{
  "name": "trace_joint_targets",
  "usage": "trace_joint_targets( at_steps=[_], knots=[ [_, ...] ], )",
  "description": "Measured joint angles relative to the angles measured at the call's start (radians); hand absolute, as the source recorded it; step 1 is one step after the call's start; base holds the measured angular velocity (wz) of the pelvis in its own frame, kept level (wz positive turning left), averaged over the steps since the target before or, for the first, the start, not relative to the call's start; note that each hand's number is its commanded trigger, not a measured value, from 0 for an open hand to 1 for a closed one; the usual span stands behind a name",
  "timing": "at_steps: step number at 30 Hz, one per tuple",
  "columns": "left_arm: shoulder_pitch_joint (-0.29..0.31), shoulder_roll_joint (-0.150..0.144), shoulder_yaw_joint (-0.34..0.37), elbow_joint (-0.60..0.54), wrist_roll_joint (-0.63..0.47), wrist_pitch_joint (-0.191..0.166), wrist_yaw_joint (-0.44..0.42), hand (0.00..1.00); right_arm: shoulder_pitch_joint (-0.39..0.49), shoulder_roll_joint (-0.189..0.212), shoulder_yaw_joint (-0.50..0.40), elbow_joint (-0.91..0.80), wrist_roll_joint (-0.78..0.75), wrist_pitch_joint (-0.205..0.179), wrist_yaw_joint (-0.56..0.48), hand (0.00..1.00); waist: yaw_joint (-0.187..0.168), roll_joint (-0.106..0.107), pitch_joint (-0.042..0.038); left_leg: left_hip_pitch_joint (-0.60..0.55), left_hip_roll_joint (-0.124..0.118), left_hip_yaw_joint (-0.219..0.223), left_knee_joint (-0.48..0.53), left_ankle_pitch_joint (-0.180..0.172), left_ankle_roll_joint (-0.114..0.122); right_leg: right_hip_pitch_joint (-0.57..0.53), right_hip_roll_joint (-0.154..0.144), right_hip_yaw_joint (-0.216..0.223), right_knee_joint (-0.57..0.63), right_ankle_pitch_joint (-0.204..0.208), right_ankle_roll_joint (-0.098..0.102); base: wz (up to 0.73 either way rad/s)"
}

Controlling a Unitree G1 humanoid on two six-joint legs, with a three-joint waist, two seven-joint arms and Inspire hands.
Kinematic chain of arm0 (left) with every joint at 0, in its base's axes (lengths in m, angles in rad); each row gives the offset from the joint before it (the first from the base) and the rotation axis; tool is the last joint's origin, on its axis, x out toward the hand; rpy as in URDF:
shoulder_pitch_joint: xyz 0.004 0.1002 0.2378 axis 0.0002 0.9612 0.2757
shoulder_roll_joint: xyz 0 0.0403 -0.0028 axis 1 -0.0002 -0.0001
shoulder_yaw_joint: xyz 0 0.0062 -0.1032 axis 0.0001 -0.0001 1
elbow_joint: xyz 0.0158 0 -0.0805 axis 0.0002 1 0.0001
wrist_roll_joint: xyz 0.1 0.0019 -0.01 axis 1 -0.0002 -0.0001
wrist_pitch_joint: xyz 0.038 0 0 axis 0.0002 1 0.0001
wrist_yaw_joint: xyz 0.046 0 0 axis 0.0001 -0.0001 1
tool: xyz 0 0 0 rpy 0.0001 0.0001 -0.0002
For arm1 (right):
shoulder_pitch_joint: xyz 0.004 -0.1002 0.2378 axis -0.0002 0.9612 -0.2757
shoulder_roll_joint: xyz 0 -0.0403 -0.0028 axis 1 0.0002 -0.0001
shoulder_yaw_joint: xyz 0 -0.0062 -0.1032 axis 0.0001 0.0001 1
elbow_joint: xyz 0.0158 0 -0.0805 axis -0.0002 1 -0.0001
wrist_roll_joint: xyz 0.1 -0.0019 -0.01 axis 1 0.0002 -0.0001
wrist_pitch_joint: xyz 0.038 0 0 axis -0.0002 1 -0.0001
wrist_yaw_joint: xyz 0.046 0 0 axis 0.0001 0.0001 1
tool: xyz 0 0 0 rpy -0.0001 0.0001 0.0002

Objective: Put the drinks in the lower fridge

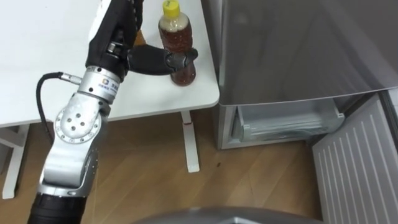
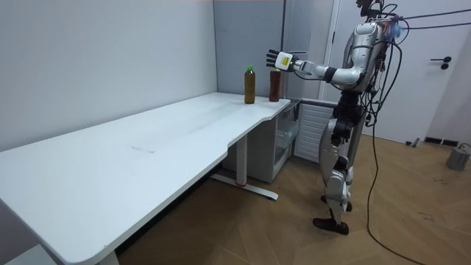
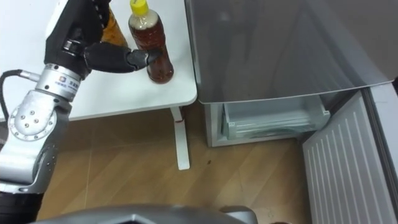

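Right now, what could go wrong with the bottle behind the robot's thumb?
The bottle stands near the table's corner, and the left hand has its thumb in front of it, not touching it. A push might tip it onto the floor. A second bottle stands close behind the hand and could get bumped over. The open door of the fridge sticks out on the side away from the table, so the robot might knock it.

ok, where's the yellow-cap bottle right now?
In the left eye view, the yellow-capped bottle stands upright at the corner of the white table nearest the fridge, with the thumb of the left robot hand across its front.
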Motion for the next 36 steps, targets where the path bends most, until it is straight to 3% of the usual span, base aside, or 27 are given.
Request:
trace_joint_targets(
  at_steps=[12, 21, 27, 36],
  knots=[
    [-0.013, 0.001, -0.011, 0.004, 0.016, 0.000, -0.002, 0.00, -0.009, 0.000, 0.006, 0.004, 0.000, -0.001, -0.005, 0.00, -0.007, 0.000, -0.0038, 0.000, -0.001, 0.001, 0.001, 0.000, 0.000, 0.000, 0.000, 0.002, -0.003, 0.000, 0.000, 0.01],
    [-0.021, -0.009, -0.056, 0.129, 0.002, 0.002, -0.002, 0.00, -0.003, 0.002, 0.006, 0.017, -0.001, 0.003, -0.043, 0.00, -0.010, -0.005, -0.0028, 0.001, -0.001, -0.004, 0.001, 0.000, 0.000, -0.003, -0.001, -0.003, -0.004, 0.000, 0.000, 0.01],
    [-0.021, -0.013, -0.056, 0.153, -0.039, 0.002, -0.002, 0.00, -0.003, 0.003, 0.005, 0.011, -0.003, 0.026, -0.034, 0.00, -0.008, -0.008, -0.0094, -0.005, -0.001, 0.006, -0.001, 0.000, 0.000, -0.015, -0.001, 0.005, -0.001, 0.000, 0.000, -0.05],
    [-0.021, -0.028, -0.056, 0.167, -0.106, 0.047, -0.003, 0.00, 0.005, 0.008, 0.005, -0.018, -0.032, 0.064, -0.021, 0.00, -0.011, -0.001, -0.0153, -0.005, 0.000, 0.008, 0.001, 0.000, 0.000, -0.016, 0.000, 0.010, 0.003, 0.000, 0.000, 0.00]
  ],
)
